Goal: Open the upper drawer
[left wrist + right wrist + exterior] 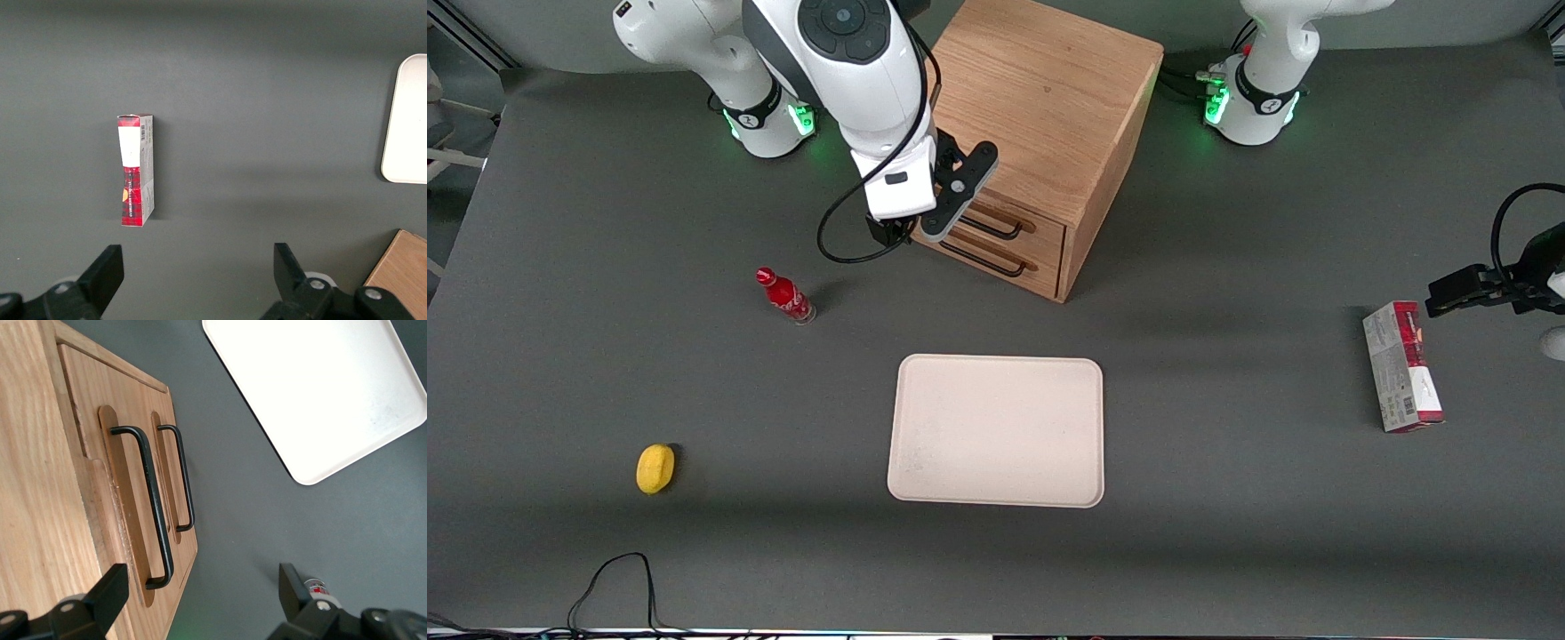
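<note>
The wooden cabinet (1049, 98) stands between the two arm bases, its two drawers shut. The upper drawer (1040, 233) carries a black wire bar handle (996, 228), and the lower drawer's matching handle (987, 259) sits just beneath it. My gripper (960, 191) hovers open close in front of the drawer fronts, at the working arm's end of the handles. In the right wrist view the upper handle (150, 507) runs away from the gripper (200, 593). One finger (107, 593) stands over the drawer face. Nothing is gripped.
A cream tray (996, 431) lies nearer the front camera than the cabinet. A small red bottle (785, 296) stands near the gripper, and a yellow object (655, 468) lies nearer the camera. A red-and-white box (1402, 364) lies toward the parked arm's end.
</note>
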